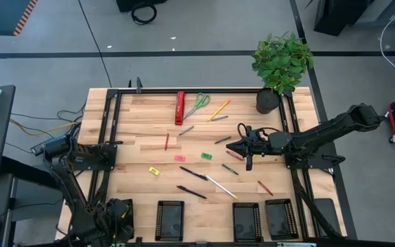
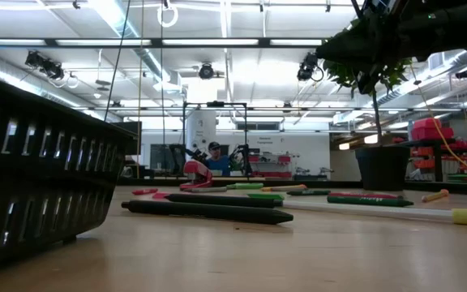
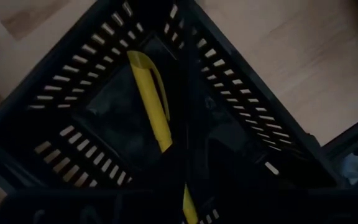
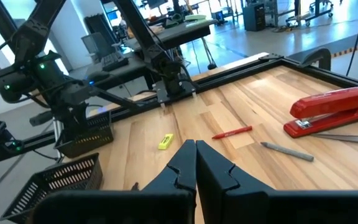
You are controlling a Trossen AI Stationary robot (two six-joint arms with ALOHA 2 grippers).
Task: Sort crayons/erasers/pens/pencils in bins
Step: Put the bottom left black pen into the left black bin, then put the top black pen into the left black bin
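Pale butcher-block worktop (image 1: 142, 120) of glued wood strips, smooth and matte, edged in black slotted rail. Four black bins along the near edge, rectangular, walls pierced with rows of small slots like mesh: three standing free (image 1: 170, 219) and the leftmost bin (image 3: 73, 81) under the left arm. Glossy red stapler (image 4: 334, 112), bar-shaped, near the far edge beside green-handled scissors (image 1: 197, 103). Leafy potted plant (image 1: 280, 65) in a dark pot at the far right corner.

Grey concrete floor around the frame; beyond it a long workshop hall with strip lights on the ceiling, more rigs and benches, and a person (image 2: 214, 158) far back.

Left tool (image 1: 118, 211) low over the leftmost bin, grip impossible to read from here. Inside that bin, a smooth yellow pen (image 3: 151, 99).

Right tool (image 4: 196, 152) clenched on nothing, poised above the right middle of the worktop, pointing toward the left arm. Spread across the wood ahead of it and well apart from it: a flat yellow eraser (image 4: 165, 141), a short red crayon (image 4: 232, 132), a slim grey stick (image 4: 288, 151). Nearer the bins, two slim black pens (image 1: 194, 173) and a long whitish pencil (image 1: 221, 186); mid-worktop, a pink eraser (image 1: 180, 158) and a green eraser (image 1: 206, 156).
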